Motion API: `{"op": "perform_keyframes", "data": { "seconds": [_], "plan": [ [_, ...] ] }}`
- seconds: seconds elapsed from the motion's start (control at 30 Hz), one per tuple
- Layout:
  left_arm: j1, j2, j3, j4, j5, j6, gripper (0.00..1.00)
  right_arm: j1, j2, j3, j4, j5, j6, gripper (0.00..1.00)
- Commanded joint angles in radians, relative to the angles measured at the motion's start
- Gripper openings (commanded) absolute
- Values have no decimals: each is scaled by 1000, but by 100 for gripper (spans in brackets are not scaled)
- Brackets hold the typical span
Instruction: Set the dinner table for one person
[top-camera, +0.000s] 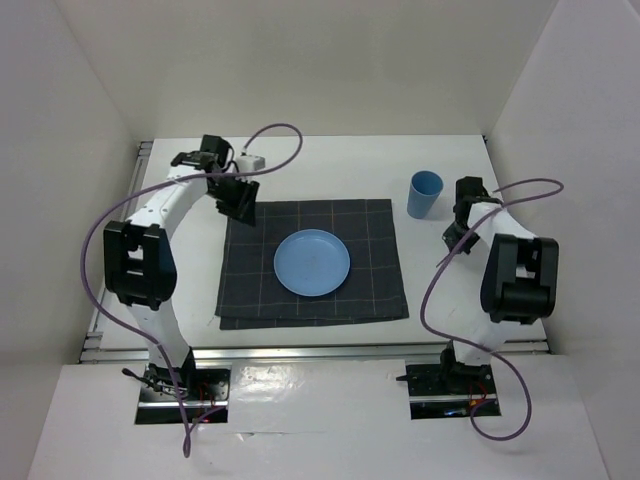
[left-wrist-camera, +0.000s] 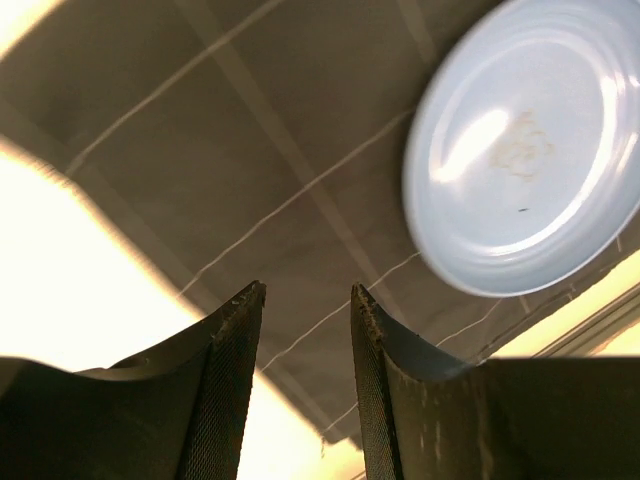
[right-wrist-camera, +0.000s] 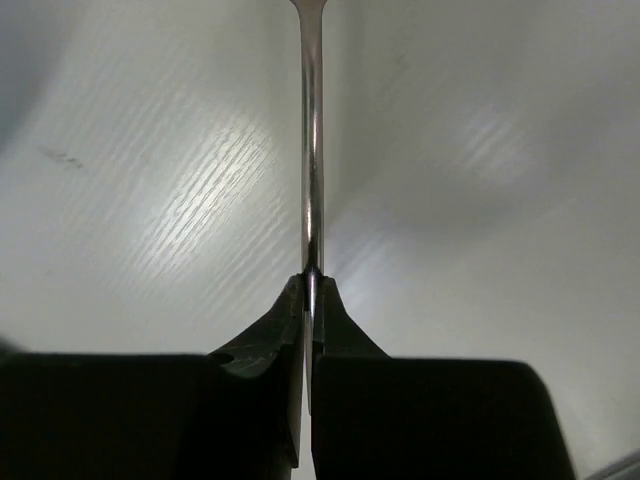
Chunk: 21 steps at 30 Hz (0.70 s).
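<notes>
1. Currently, the dinner table (top-camera: 330, 165) is lying flat and white beneath both arms, with aluminium rails running along its edges.
2. A dark grey grid-lined mat (top-camera: 380, 290) is resting on the middle of it, and a blue plate (top-camera: 312, 262) is sitting roughly at the centre of that mat.
3. A blue cup (top-camera: 424, 194) is standing upright on the bare tabletop, just beyond the mat's far right corner.
4. The left gripper (left-wrist-camera: 305, 295) is hanging over the mat's far left corner with its fingers parted and gripping nothing. Its wrist view is showing the mat's pale grid lines, with the plate off to the upper right.
5. The right gripper (right-wrist-camera: 311, 280) is pinching a thin metal utensil (right-wrist-camera: 312, 150) by its stem, with the fingertips pressing tight on either side. The stem is running straight away from the fingers over the white tabletop.
6. What kind of utensil it is cannot be told, because its head is lying past the top edge of the wrist view.
7. Seen from above, the right arm is reaching over the table's right side, near the cup and off the mat.
</notes>
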Motion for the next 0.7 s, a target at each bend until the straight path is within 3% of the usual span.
{"op": "perform_keyframes", "data": {
  "seconds": [0.0, 0.1, 0.2, 0.33, 0.4, 0.5, 0.67],
  "plan": [
    [96, -47, 36, -83, 3, 16, 48, -10, -248, 33, 19, 104, -44, 0],
    [196, -67, 11, -93, 46, 7, 48, -10, -354, 90, 28, 114, -122, 0],
    [279, -67, -12, -102, 94, 7, 48, 85, -379, 176, 28, 154, -197, 0],
    [353, -77, -24, -102, 121, 7, 48, 365, -352, 277, 28, 199, -282, 0],
    [376, -104, -53, -102, 121, 7, 48, 513, -316, 298, 5, 152, -294, 0],
    [416, -139, -100, -102, 101, -2, 48, 643, -239, 257, -47, 102, -265, 0],
    [451, -207, -186, -84, 22, 19, 48, 730, -143, 92, -69, 10, -155, 0]
  ]
}}
